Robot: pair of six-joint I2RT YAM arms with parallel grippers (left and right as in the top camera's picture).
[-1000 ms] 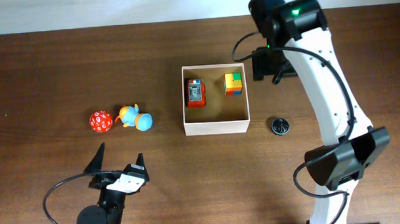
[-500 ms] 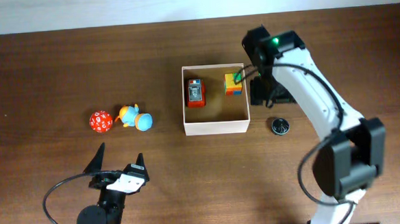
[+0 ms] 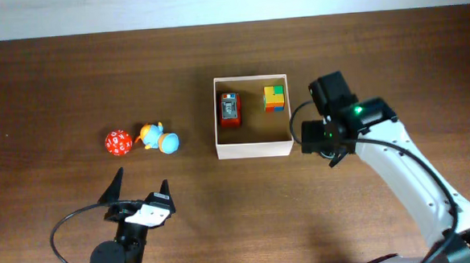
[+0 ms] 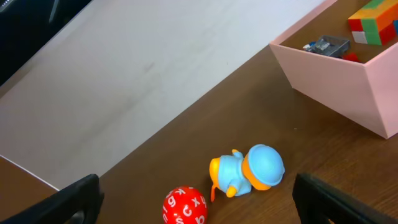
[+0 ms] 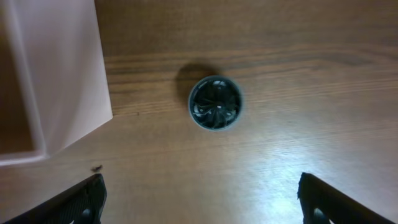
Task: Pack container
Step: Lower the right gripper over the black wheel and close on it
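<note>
The container [image 3: 254,150] is a square white-walled box with a tan inside at the table's middle. It holds a red toy car [image 3: 230,109] and a multicoloured cube [image 3: 274,98]. A red ball with white letters [image 3: 118,142] and a blue and orange toy figure [image 3: 160,139] lie to its left; both show in the left wrist view, the ball [image 4: 185,206] and the figure [image 4: 249,171]. My left gripper [image 3: 137,193] is open and empty, near the front edge. My right gripper [image 5: 200,202] is open and empty above a small dark round disc [image 5: 215,103], right of the container wall [image 5: 68,74].
The disc is hidden under my right arm [image 3: 331,126] in the overhead view. A pale wall strip [image 3: 132,8] borders the table's far edge. Bare brown wood lies around the container.
My right arm has swung from beside the container's far right corner toward the front, and now hangs over the dark disc right of the container. The left arm and toys have not moved.
</note>
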